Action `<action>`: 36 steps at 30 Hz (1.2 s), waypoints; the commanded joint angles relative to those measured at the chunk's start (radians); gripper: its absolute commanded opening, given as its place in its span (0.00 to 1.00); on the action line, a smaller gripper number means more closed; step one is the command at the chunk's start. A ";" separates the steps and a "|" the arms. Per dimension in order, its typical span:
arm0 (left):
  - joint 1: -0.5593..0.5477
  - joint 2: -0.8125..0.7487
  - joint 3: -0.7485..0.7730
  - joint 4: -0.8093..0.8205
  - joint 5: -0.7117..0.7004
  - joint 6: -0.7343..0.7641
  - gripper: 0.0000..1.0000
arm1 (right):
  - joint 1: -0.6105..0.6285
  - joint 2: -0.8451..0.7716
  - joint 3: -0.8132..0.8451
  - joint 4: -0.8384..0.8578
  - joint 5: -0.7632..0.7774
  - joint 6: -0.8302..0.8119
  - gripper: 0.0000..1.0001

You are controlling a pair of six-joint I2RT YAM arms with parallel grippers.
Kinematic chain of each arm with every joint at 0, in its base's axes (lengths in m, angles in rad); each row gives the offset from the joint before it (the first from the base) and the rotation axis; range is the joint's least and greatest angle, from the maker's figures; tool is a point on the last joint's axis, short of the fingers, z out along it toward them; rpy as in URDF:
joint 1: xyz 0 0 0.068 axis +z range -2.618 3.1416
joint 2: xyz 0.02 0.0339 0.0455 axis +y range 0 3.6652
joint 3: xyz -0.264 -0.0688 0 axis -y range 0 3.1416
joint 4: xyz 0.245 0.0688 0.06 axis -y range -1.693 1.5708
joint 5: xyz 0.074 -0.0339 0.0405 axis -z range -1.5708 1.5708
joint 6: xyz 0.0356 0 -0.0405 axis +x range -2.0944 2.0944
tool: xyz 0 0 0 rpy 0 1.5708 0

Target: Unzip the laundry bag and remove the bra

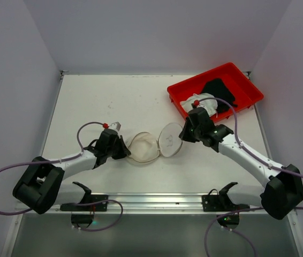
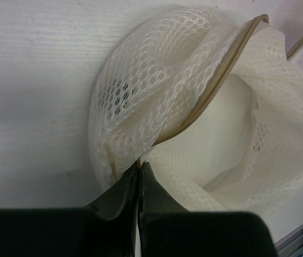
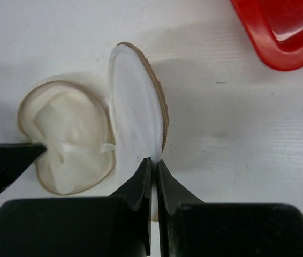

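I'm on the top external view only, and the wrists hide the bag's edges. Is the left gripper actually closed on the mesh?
Observer: Yes. In the left wrist view, the left gripper is shut on the laundry bag, pinching the mesh at the near end of its tan zipper.
Operator: Is that zipper open?
Observer: It is. The teeth run along a free edge, and the bag gapes wide beside them.
Operator: And the right side?
Observer: In the right wrist view, the right gripper is shut on the rim of the round end panel, which stands up on edge.
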 commanded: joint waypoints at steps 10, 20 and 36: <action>-0.072 0.071 0.005 0.145 0.043 -0.044 0.00 | 0.179 0.000 0.180 0.116 -0.228 -0.114 0.00; -0.098 0.055 -0.026 0.182 0.037 -0.084 0.00 | 0.286 0.311 0.292 0.208 -0.409 -0.108 0.01; -0.098 -0.007 -0.074 0.150 -0.005 -0.100 0.00 | 0.308 0.569 0.229 0.314 -0.497 -0.102 0.26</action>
